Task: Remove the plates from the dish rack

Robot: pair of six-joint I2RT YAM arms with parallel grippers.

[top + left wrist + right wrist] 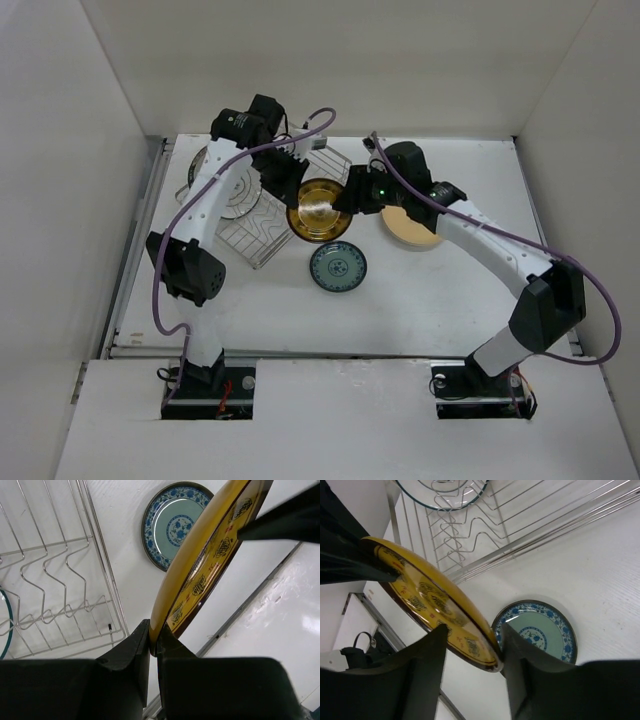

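Plate with a blue-and-teal patterned rim (338, 266) lies flat on the table (420, 310), nearest the arm bases. Just beyond it the yellow patterned plate (320, 210) hangs off the table between the two grippers, beside the right end of the dish rack (250, 240). It is glossy, with a dark brown underside and dark motifs ringing its face, which is turned mostly upward.

The left gripper (154, 637) is clamped on the plate's left rim. The right gripper (474, 630) has its fingers apart and straddles the opposite rim without pinching it. The rim sits inside the gap, close to one finger.

This reads as a handover – the right fingers need only come together along the plate's thickness before the left lets go.

A plain tan plate (412, 232) rests flat to the right, partly under the right arm. Farther left, a pale plate with a dark teal edge (225, 185) sits in the rack.
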